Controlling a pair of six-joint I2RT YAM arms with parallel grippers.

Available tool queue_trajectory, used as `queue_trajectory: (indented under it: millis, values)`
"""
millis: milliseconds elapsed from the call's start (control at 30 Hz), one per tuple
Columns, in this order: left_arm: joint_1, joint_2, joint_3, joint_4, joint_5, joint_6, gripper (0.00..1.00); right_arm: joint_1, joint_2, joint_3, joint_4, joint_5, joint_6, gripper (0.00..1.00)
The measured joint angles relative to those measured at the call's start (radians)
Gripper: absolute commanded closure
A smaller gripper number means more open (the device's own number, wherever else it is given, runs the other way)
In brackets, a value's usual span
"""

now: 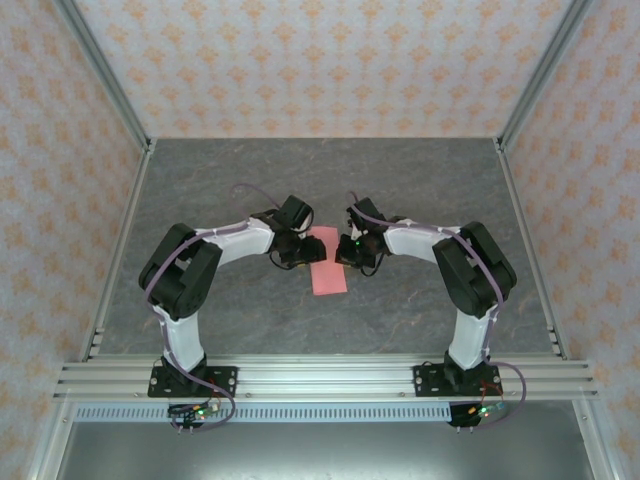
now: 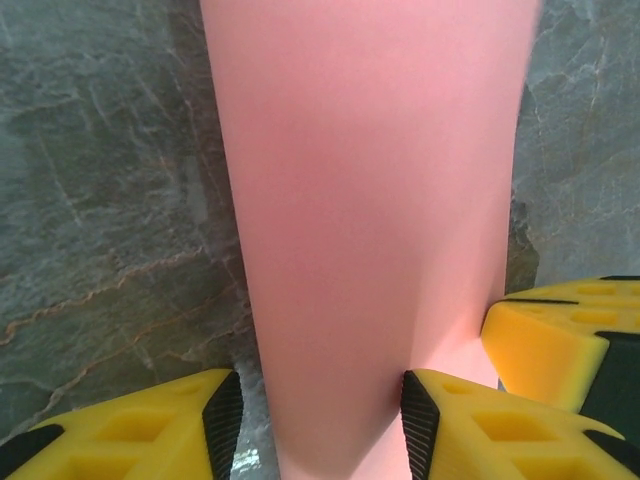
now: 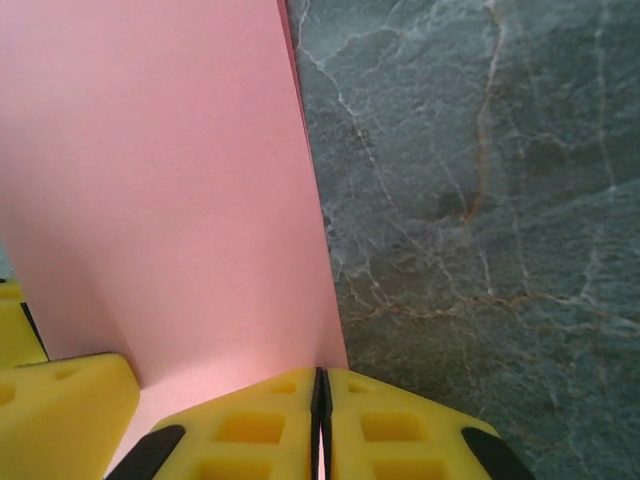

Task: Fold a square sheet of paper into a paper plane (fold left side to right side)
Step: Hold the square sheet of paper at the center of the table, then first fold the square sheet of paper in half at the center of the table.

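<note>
The square sheet of paper, salmon pink, lies mid-table as a narrow strip with its left side curled over to the right. In the left wrist view the rounded fold of the paper bulges up between the fingers of my left gripper. Its jaws stand apart: the right pad touches the fold and the left pad is clear of it. My right gripper is shut on the paper's right edge, with a pink sliver between its pads. Both grippers meet over the paper's middle.
The grey marbled tabletop surrounds the paper, with patterned walls behind and at both sides. A finger of the right gripper sits close beside my left fingers. A left finger shows beside my right ones.
</note>
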Motion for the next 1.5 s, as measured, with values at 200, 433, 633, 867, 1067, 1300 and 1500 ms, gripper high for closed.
queue_trajectory:
  millis: [200, 433, 633, 867, 1067, 1300, 1500]
  values:
    - [-0.002, -0.082, 0.0, -0.066, -0.06, 0.011, 0.43, 0.0, 0.005, 0.008, -0.01, 0.0, 0.0, 0.88]
    - [-0.002, -0.163, 0.0, -0.07, -0.04, 0.01, 0.55, 0.0, 0.008, 0.011, -0.014, 0.0, 0.0, 0.89]
    - [-0.002, -0.124, -0.001, 0.015, 0.068, -0.02, 0.66, 0.0, 0.01, 0.013, -0.016, 0.0, 0.0, 0.89]
    - [-0.002, -0.044, -0.002, 0.094, 0.146, -0.045, 0.68, 0.0, 0.013, 0.02, -0.024, -0.001, 0.0, 0.89]
    - [-0.002, -0.01, -0.004, 0.093, 0.137, -0.043, 0.68, 0.0, 0.017, 0.026, -0.034, -0.001, 0.0, 0.89]
    - [-0.001, 0.026, -0.029, 0.094, 0.11, -0.042, 0.69, 0.0, 0.021, 0.033, -0.044, 0.0, -0.004, 0.89]
    - [0.011, 0.028, -0.044, 0.113, 0.116, -0.033, 0.69, 0.0, 0.026, 0.043, -0.058, 0.0, -0.013, 0.88]
